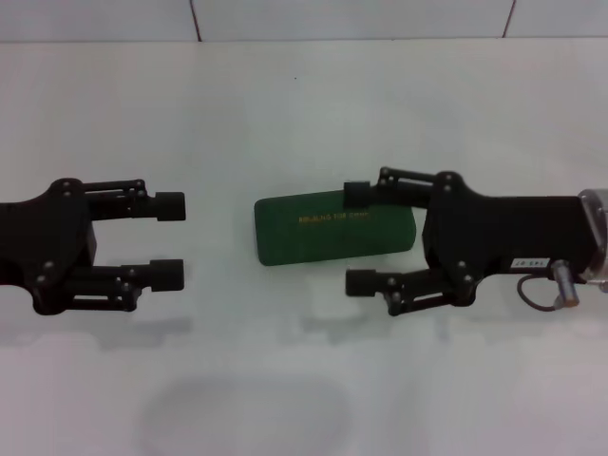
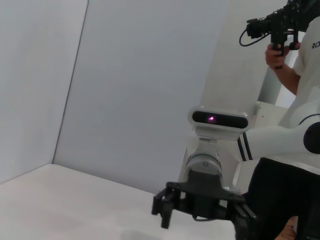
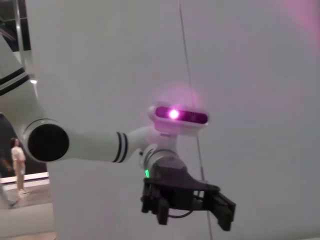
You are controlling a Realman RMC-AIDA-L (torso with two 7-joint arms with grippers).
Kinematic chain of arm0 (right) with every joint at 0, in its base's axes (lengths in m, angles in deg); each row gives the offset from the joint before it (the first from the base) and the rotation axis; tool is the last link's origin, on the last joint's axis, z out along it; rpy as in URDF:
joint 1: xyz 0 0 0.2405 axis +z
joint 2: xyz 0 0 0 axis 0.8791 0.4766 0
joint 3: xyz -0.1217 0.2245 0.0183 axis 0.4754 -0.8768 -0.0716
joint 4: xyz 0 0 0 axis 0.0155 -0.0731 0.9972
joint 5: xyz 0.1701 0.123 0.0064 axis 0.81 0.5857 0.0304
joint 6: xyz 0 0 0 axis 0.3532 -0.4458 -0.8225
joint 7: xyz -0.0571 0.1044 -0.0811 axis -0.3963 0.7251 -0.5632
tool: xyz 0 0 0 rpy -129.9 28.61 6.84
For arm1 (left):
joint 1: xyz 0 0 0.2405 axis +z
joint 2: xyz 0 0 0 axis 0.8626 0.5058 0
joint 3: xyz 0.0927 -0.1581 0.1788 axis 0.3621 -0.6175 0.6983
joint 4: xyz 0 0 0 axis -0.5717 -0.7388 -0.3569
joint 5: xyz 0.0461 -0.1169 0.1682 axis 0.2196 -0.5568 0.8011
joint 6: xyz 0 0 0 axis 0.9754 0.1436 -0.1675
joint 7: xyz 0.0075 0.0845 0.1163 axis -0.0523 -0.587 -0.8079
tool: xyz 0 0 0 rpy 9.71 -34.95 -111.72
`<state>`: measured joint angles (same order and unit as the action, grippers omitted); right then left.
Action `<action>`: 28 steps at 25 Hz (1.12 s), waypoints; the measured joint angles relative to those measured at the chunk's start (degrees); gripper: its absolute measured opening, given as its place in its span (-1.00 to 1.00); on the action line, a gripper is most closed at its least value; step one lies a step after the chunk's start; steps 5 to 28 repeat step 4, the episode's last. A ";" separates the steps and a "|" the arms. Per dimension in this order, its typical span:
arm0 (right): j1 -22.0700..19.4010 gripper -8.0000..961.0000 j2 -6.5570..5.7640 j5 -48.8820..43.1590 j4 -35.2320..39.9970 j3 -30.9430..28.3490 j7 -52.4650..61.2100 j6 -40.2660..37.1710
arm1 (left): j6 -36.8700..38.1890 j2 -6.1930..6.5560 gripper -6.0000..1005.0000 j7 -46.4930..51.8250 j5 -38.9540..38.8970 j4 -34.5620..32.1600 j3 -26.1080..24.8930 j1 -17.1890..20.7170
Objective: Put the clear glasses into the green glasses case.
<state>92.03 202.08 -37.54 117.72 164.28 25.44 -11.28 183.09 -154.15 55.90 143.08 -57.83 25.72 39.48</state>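
The green glasses case (image 1: pixel 304 237) lies shut on the white table (image 1: pixel 304 114) near the middle, with its gold lettering facing up. My right gripper (image 1: pixel 358 238) is open and hovers over the case's right half, one finger beyond its far edge and one finger in front of its near edge. My left gripper (image 1: pixel 169 239) is open with nothing in it, a short way left of the case. The clear glasses are out of view. The left wrist view shows the right gripper (image 2: pixel 200 207) from afar. The right wrist view shows the left gripper (image 3: pixel 185 202) the same way.
A white tiled wall (image 1: pixel 351 17) runs along the table's far edge. In the left wrist view a person holding a camera rig (image 2: pixel 280 30) stands behind the robot's body (image 2: pixel 220 120).
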 joint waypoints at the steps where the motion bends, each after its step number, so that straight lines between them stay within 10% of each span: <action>1: 0.20 0.82 0.00 0.18 -0.07 0.63 0.12 0.06 | 0.03 0.06 0.50 0.07 0.00 0.02 -0.02 0.02; 28: 0.72 0.82 0.01 1.04 -0.18 3.19 0.36 0.85 | 0.04 0.10 0.50 0.06 0.01 0.06 -0.04 0.00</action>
